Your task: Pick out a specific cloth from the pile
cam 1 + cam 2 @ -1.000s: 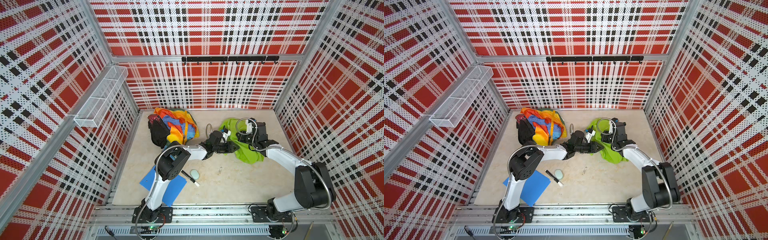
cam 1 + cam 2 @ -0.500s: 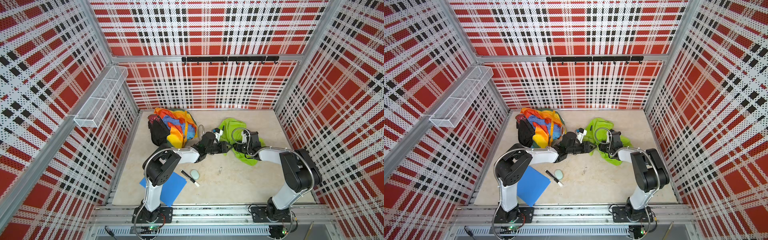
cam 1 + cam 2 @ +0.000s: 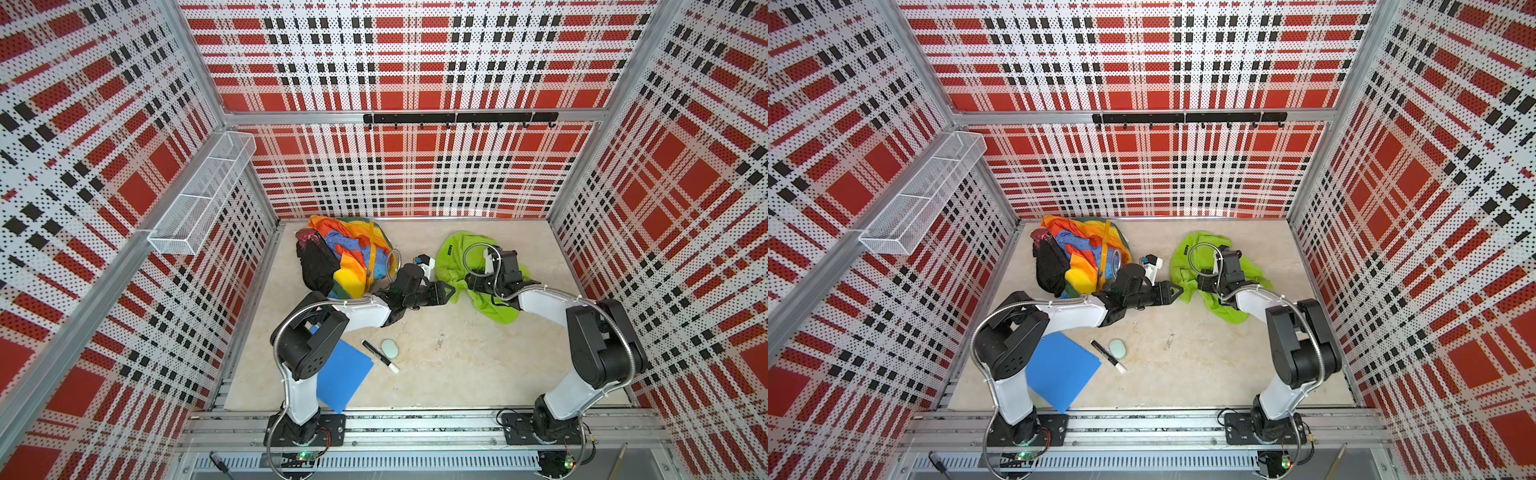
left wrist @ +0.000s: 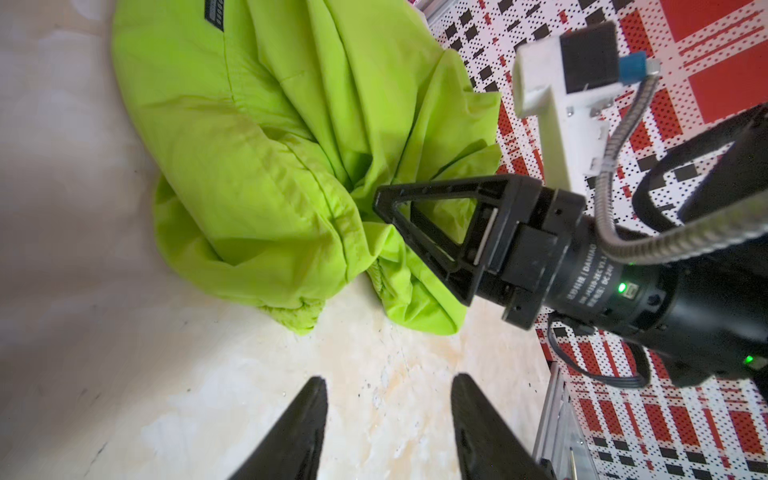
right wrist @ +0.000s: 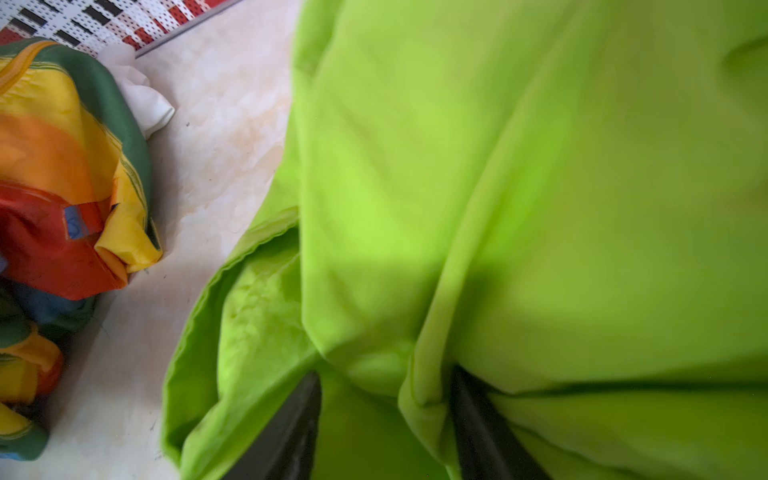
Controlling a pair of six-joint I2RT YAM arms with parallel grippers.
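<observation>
Cloth (image 3: 455,262), lime-green, lies crumpled on surface (image 3: 436,374) to right of pile (image 3: 353,253), apart from it, bare strip between. Small dark label (image 4: 214,14) on cloth's back edge, pile side. Right gripper (image 5: 385,374) low in cloth, jaws parted, loose folds bunched between and over fingertips, nothing pinched. Left gripper (image 4: 386,382) released, empty, jaws spread above bare surface just beside cloth's near edge, not touching. Pile: rainbow fabric, black piece, scrap of white. Blue folder (image 3: 345,374) and marker (image 3: 380,356) by left arm's base.

"DAMIAO" on right arm's motor (image 4: 582,270)
</observation>
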